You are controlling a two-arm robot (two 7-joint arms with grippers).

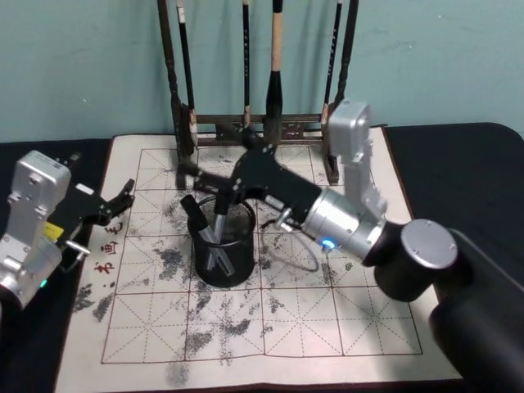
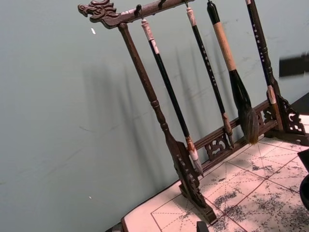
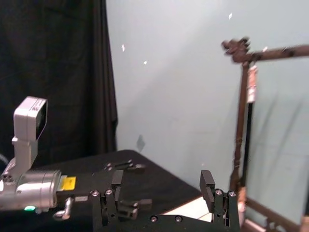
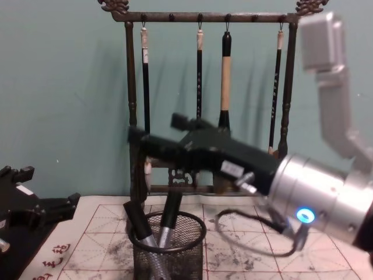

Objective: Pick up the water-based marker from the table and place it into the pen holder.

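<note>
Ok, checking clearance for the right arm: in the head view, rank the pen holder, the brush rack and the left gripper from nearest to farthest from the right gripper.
From the right gripper:
1. Pen holder, just below it, mid-mat.
2. Brush rack, behind, at the mat's back edge.
3. Left gripper, out at the mat's left edge.

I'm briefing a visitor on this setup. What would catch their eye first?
The right gripper, open and empty, hangs above the black mesh pen holder at the mat's centre, where two markers already lean. Behind stands a dark wooden rack hung with brushes; the left gripper sits open at the mat's left edge.
</note>
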